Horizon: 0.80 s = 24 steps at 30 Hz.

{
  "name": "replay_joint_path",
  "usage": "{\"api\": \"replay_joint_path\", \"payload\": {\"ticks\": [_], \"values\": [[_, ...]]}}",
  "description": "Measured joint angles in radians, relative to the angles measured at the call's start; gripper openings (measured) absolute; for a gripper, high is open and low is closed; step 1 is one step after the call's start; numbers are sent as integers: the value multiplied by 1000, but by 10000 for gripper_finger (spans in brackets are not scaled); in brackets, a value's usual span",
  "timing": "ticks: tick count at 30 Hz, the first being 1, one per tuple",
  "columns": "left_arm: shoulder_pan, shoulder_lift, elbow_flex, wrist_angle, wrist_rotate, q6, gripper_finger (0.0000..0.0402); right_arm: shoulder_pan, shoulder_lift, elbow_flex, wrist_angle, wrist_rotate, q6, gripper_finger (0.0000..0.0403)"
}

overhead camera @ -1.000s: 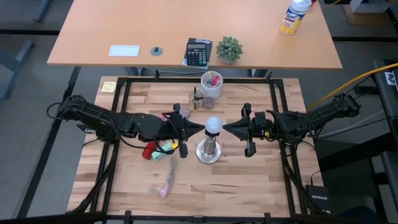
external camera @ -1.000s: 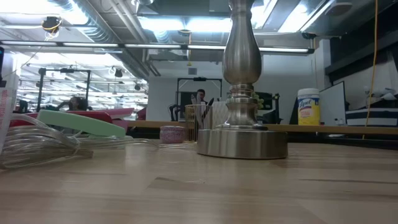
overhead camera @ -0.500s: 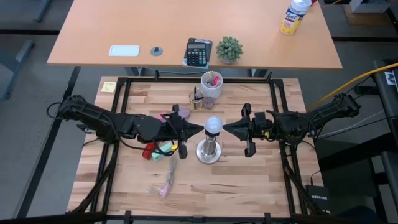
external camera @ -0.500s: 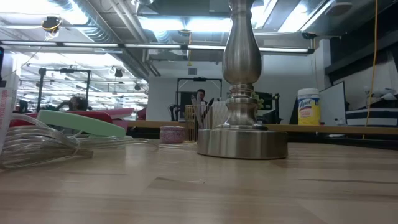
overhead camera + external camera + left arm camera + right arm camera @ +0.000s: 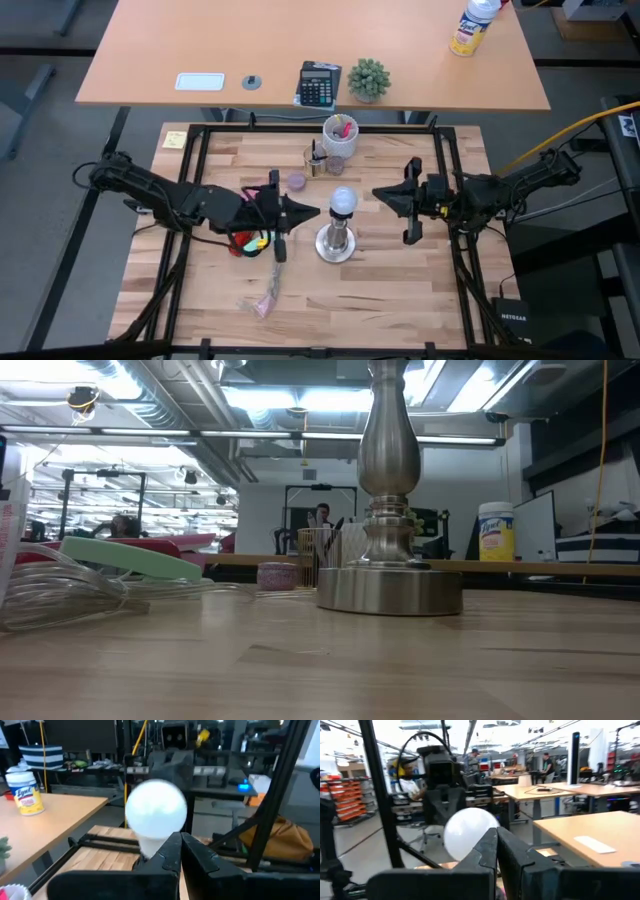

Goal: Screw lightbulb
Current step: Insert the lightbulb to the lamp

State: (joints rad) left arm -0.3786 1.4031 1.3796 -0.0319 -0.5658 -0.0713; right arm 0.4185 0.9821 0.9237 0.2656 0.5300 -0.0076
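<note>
The frosted-white lightbulb [image 5: 344,203] sits upright in the top of the silvery socket stand [image 5: 338,243], whose round base rests on the wooden table [image 5: 400,290]. My left gripper [image 5: 316,211] is shut, level, a short way to the bulb's left, pointing at it. My right gripper [image 5: 376,195] is shut, level, a little farther off on the bulb's right. The bulb shows beyond the shut fingers in the left wrist view [image 5: 156,810] and in the right wrist view [image 5: 468,832]. The low view shows the stand [image 5: 390,585] but not the bulb.
A white cup with pens [image 5: 340,135], a small dark holder [image 5: 317,162] and a pink-lidded jar [image 5: 296,181] stand behind the stand. Red, green and yellow items [image 5: 250,240] lie under my left arm, and a clear bag [image 5: 265,292] lies nearer the front.
Both grippers have drawn back from the bulb, staying shut: my left toward the table's left edge, my right toward the right edge and slightly toward the far edge. The bulb and stand have stayed put.
</note>
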Motion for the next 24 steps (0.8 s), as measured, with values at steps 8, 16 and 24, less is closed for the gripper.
{"api": "replay_joint_path", "payload": {"ticks": [8,16,24], "values": [[8,32,0,84,26,21,3,-27,39,0,31,37,-46,14],[13,60,0,107,54,8,3,-62,79,1,87,26,-44,14],[33,67,0,104,57,4,3,-59,84,1,90,8,-44,14]]}}
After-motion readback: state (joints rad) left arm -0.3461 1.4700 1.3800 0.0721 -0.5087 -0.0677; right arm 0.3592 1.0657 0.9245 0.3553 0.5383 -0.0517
